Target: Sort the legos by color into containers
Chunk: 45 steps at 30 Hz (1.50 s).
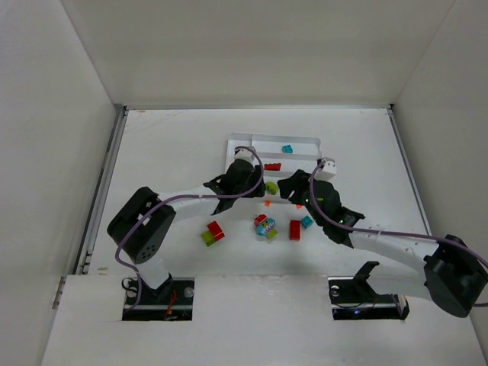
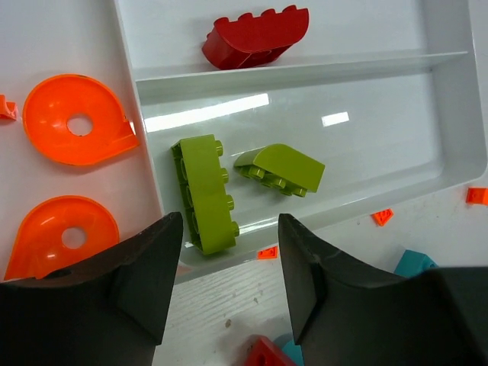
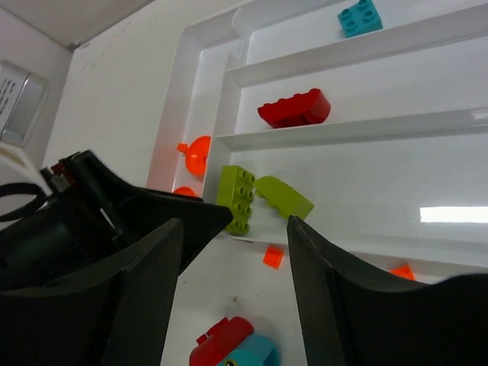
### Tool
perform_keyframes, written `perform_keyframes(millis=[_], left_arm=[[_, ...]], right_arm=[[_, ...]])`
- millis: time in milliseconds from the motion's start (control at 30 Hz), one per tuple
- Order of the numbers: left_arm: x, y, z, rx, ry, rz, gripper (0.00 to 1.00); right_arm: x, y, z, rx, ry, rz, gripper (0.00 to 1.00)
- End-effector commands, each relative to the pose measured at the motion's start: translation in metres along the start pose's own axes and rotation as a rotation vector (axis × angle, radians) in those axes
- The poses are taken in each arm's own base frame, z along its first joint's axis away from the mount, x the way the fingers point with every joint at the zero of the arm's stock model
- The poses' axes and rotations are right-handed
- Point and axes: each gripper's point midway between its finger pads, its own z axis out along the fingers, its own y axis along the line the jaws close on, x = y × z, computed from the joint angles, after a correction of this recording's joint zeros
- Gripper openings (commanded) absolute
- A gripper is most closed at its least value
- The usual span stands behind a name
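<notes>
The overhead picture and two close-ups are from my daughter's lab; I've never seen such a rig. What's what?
Two robot arms stand at the table's near edge, seen from above. Each close-up comes from a wrist camera; the dark shapes are its fingers. The left gripper and right gripper are both open, holding nothing. The white tray holds green bricks, a red brick, a teal brick and orange round pieces, each colour apart. More legos lie loose on the table.

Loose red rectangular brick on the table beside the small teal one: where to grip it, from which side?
I'd go top-down, jaws across the short width of the red rectangular plastic brick, on its long flat sides: it lies flat with its length running near to far. Grip its near half; the small teal brick crowds the far right corner.
</notes>
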Motion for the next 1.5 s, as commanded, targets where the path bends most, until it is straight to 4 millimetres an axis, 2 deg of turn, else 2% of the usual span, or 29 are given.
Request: perform_keyframes(millis=[0, 67, 133, 200, 267, 300, 433, 500, 567, 667, 767, 1133, 1300, 1467], left_arm=[[-0.026, -0.009, -0.007, 0.026, -0.056, 0.005, 0.51], [-0.036, -0.014, -0.018, 0.043, -0.084, -0.001, 0.51], [-0.044, -0.017, -0.031, 0.060, -0.117, -0.007, 0.51], [-0.054, -0.018, -0.050, 0.077, -0.161, -0.023, 0.50], [-0.062, -0.017, -0.069, 0.091, -0.198, -0.041, 0.50], [-0.063, -0.015, -0.078, 0.098, -0.212, -0.051, 0.50], [-0.061, -0.005, -0.106, 0.112, -0.246, -0.097, 0.49], [-0.055, 0.001, -0.115, 0.104, -0.239, -0.113, 0.49], [-0.046, 0.010, -0.123, 0.095, -0.236, -0.125, 0.49], [-0.034, 0.021, -0.130, 0.080, -0.232, -0.144, 0.48], [-0.027, 0.032, -0.136, 0.061, -0.228, -0.163, 0.48], [-0.035, 0.046, -0.161, 0.052, -0.271, -0.178, 0.48], [-0.037, 0.049, -0.170, 0.056, -0.290, -0.181, 0.48], [-0.035, 0.048, -0.175, 0.063, -0.293, -0.186, 0.48]], right_arm=[[0.011, 0.005, -0.013, -0.017, 0.022, -0.036, 0.61], [0.027, 0.011, -0.022, -0.039, 0.077, -0.084, 0.53], [0.044, 0.014, -0.030, -0.052, 0.128, -0.134, 0.39], [0.059, 0.017, -0.037, -0.066, 0.181, -0.189, 0.32], [0.074, 0.025, -0.043, -0.093, 0.232, -0.262, 0.33], [0.078, 0.029, -0.045, -0.108, 0.248, -0.294, 0.37], [0.086, 0.043, -0.041, -0.132, 0.281, -0.401, 0.66], [0.089, 0.049, -0.038, -0.137, 0.300, -0.448, 0.72], [0.094, 0.057, -0.034, -0.155, 0.330, -0.508, 0.73], [0.106, 0.062, -0.032, -0.161, 0.394, -0.578, 0.73], [0.116, 0.057, -0.027, -0.127, 0.452, -0.629, 0.72], [0.143, 0.045, -0.024, -0.075, 0.590, -0.697, 0.63], [0.150, 0.042, -0.024, -0.070, 0.616, -0.698, 0.53], [0.154, 0.043, -0.021, -0.069, 0.631, -0.695, 0.35]])
